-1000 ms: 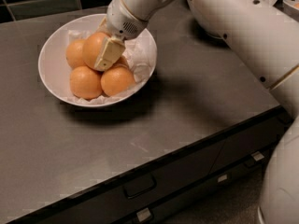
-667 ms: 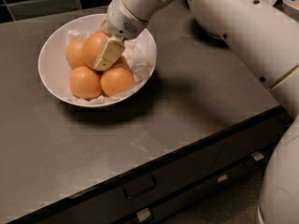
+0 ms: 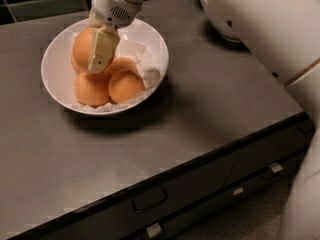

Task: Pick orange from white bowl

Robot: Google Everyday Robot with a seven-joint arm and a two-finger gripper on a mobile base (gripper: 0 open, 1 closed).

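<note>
step: lift-out | pincer (image 3: 93,53) clamped on the orange (image 3: 81,44), over white bowl (image 3: 54,66) | advice: rise straight and slowly, grip firm, clear of other oranges (image 3: 122,84)

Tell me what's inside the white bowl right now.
Several oranges on crumpled paper; the gripper clasps the orange at upper left. The white bowl's bottom, and any fruit beneath the pile, is covered.

Arm (image 3: 260,29) from right; jaws upper left, tight around orange (image 3: 81,46)

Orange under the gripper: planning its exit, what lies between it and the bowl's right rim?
Camera view: crumpled paper; the gripper is at the orange in the white bowl.
</note>
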